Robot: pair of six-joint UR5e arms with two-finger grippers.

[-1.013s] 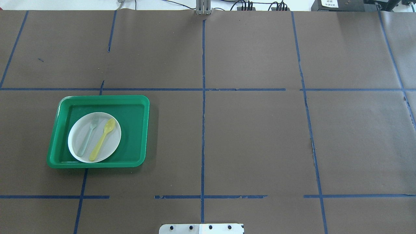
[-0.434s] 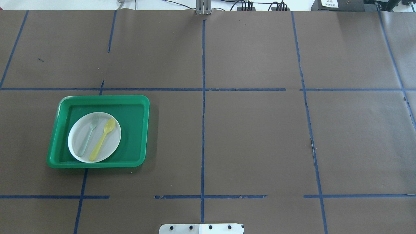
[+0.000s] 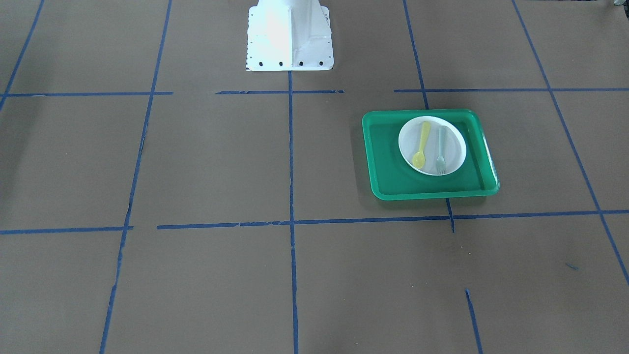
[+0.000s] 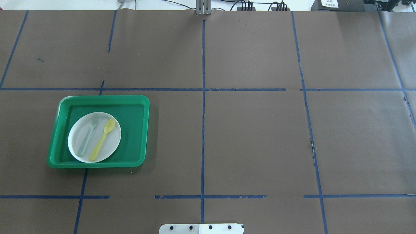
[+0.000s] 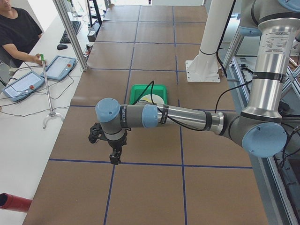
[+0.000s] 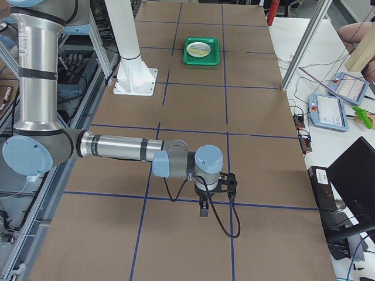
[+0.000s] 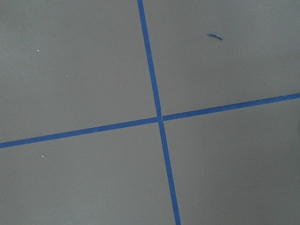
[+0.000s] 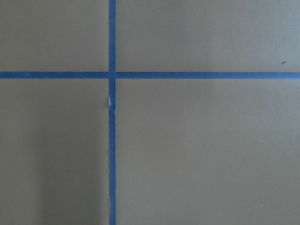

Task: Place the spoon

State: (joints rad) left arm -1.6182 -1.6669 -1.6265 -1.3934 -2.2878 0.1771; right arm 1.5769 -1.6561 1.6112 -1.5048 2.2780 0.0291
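The yellow spoon (image 4: 102, 139) lies on a white plate (image 4: 112, 148) beside a pale grey-green fork (image 4: 87, 136), inside a green tray (image 4: 133, 130). The front-facing view shows the spoon (image 3: 421, 145), plate (image 3: 454, 147) and tray (image 3: 388, 167) too. My left gripper (image 5: 114, 157) hangs over bare table far from the tray, seen only in the exterior left view. My right gripper (image 6: 203, 209) hangs over a tape crossing at the table's other end, seen only in the exterior right view. I cannot tell whether either is open or shut. Both wrist views show only brown paper and blue tape.
The table is covered in brown paper with a blue tape grid (image 4: 203, 130). The robot's white base (image 3: 289, 34) stands at the table's middle edge. An operator (image 5: 16, 33) sits beside tablets off the table's far side.
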